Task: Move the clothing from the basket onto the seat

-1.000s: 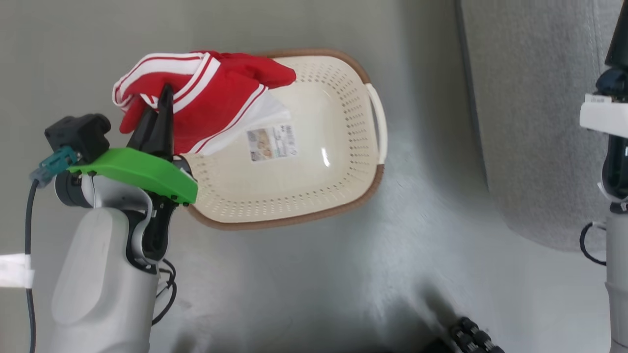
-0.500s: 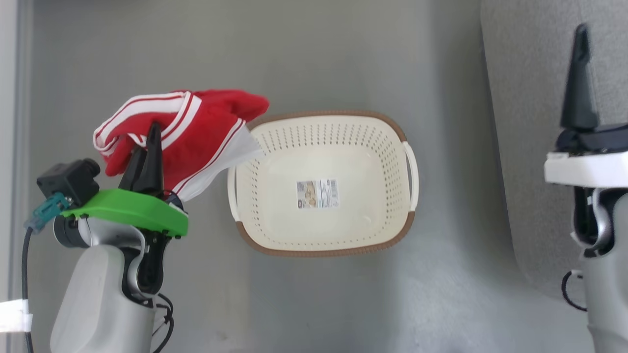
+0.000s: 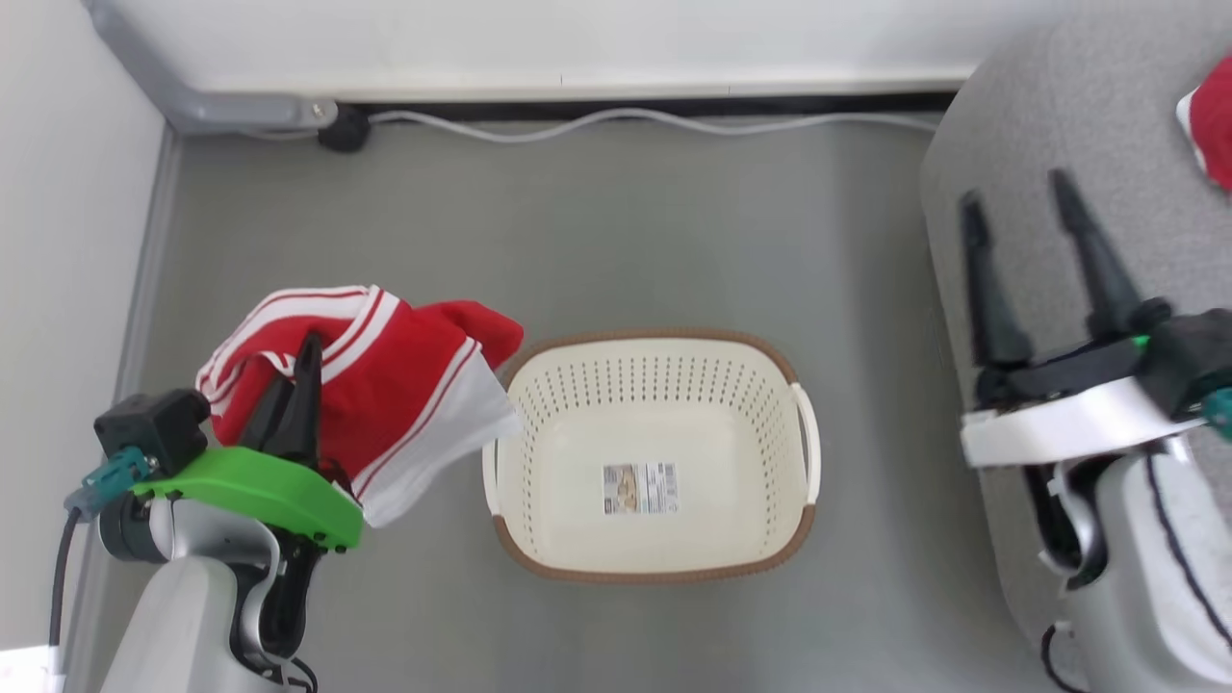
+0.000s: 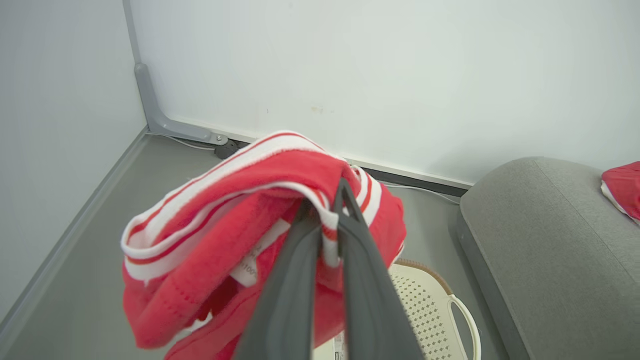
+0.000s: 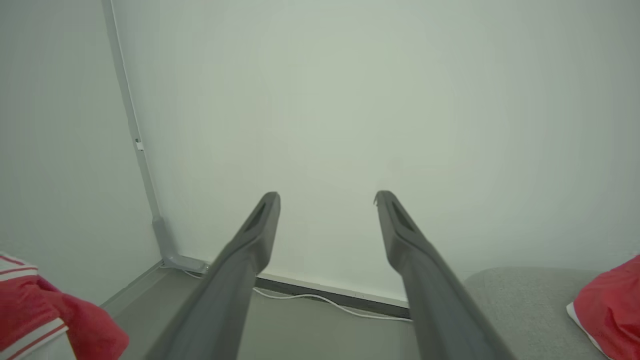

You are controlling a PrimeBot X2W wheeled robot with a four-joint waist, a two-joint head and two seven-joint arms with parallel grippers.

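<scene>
My left gripper [image 3: 294, 371] is pressed together, pinching the bright red soft cloth garment with white stripes [image 3: 414, 385] by its striped band | garment hangs above the grey floor [image 3: 626, 241], just beside the oval cream plastic basket with little holes [image 3: 751, 433] | I think it is light, floppy, a bit slippy; the thick band is the best hold | my right gripper [image 3: 1013, 191] is spread, holding nothing, by the big light grey cloth sofa seat [image 3: 1059, 125]

The basket [image 3: 664, 575] stands mid-floor [image 3: 577, 241], a label [image 3: 640, 488] on its bottom. Just left of its rim, off the floor, a garment [image 3: 395, 385] hangs from the left gripper [image 3: 308, 354]. Right of the basket is the sofa [image 3: 1039, 154], with the right gripper [image 3: 1014, 191] above its edge and a second garment [image 3: 1211, 130] lying on it farther right. A cable [image 3: 626, 120] runs behind, along the wall's [image 3: 577, 38] foot
</scene>
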